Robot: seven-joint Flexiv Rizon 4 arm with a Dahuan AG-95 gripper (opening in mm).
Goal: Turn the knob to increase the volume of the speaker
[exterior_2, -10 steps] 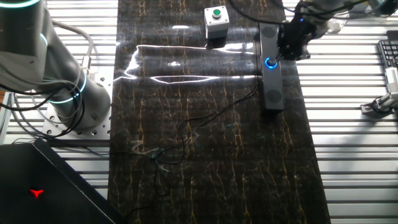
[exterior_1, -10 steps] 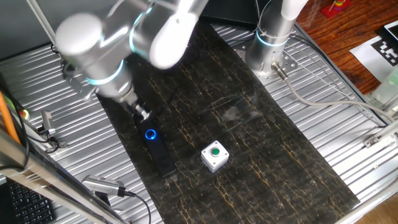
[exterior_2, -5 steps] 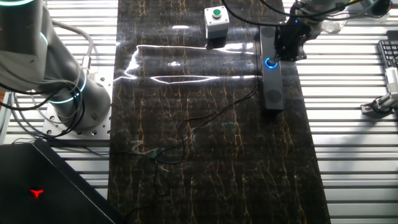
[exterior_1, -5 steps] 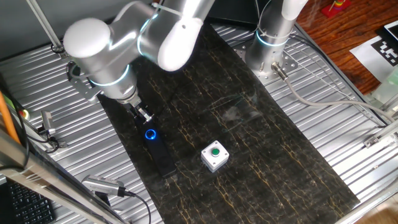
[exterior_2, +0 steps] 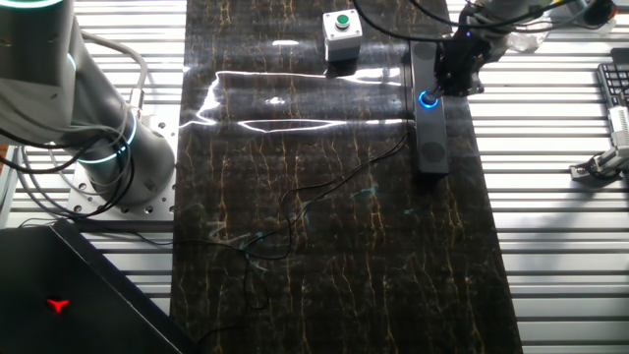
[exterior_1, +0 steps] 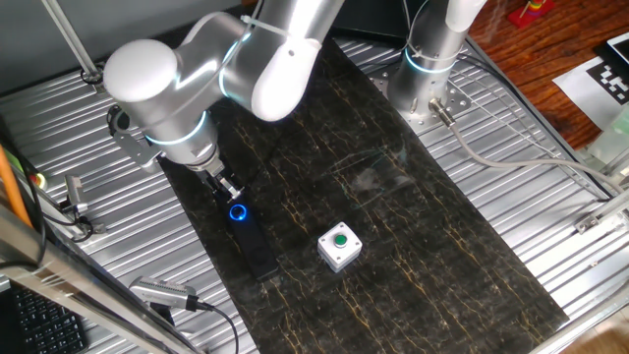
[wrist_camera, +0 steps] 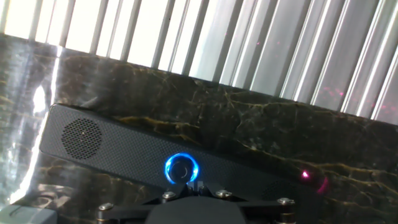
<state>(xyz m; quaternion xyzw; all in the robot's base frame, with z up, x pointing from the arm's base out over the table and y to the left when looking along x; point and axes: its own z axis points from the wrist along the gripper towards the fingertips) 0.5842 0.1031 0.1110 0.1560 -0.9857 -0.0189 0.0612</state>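
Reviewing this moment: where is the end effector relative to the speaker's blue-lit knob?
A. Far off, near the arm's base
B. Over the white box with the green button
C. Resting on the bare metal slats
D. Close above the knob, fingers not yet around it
D: the end effector hangs right by the knob on the speaker, while the knob's blue ring shows whole and ungripped in the hand view.

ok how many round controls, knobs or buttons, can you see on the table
2: the blue-lit knob on the speaker, beside the hand, and a green button atop the white box. None seem hidden.
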